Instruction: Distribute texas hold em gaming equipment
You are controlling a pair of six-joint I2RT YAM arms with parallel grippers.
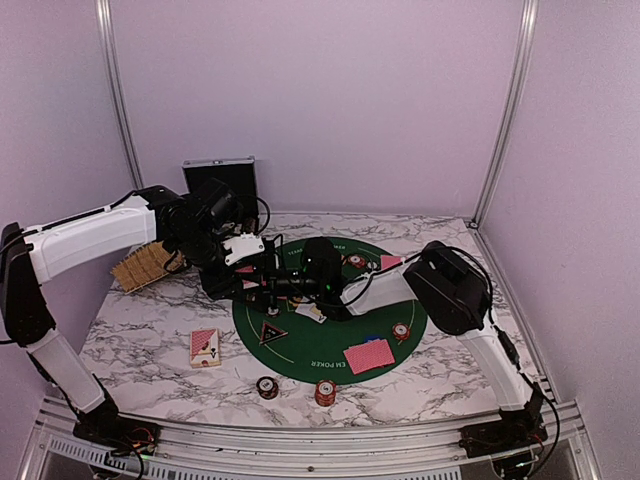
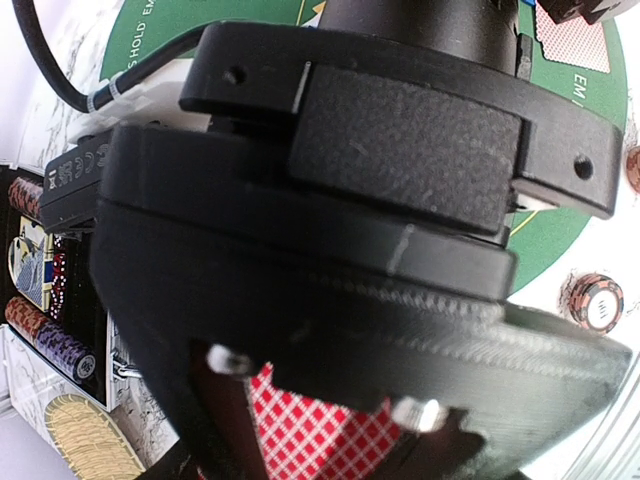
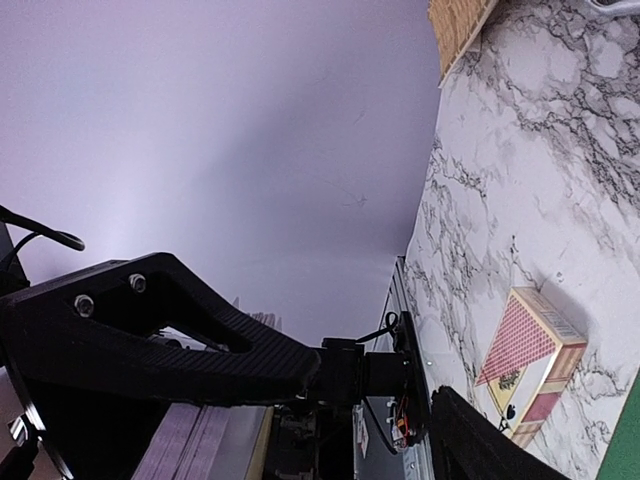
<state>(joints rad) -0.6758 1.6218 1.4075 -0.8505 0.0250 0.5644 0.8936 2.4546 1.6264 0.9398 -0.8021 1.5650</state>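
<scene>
Lilac walls enclose a marble-patterned bench [image 1: 140, 340] bearing a round green felt mat [image 1: 300, 352]. Both arms meet over the mat's left edge.

Left fingers [image 1: 265, 285]: in the left wrist view they are largely masked by the black body of the right arm [image 2: 400, 150]. A red-checked playing card [image 2: 310, 435] shows at that view's lower edge. Whether it is gripped, and how far these fingers are spread, cannot be told.

Right fingers [image 3: 180, 340]: spread well apart, with a deck of cards seen between them.

On the mat:
- red-backed cards [image 1: 368, 355] at the front right
- a small blue button [image 1: 372, 338] just behind the cards
- a red-white chip [image 1: 401, 332] beside the button
- a black triangular marker [image 1: 272, 333] at the front left

Off the mat:
- a boxed deck [image 1: 205, 347] lies on the marble at the front left
- a dark chip stack [image 1: 267, 387] and a red chip stack [image 1: 325, 392] stand near the front edge, apart from each other

A silver case [image 1: 220, 180] stands at the back left, and a woven tan pad [image 1: 140, 265] lies beneath the left arm.
</scene>
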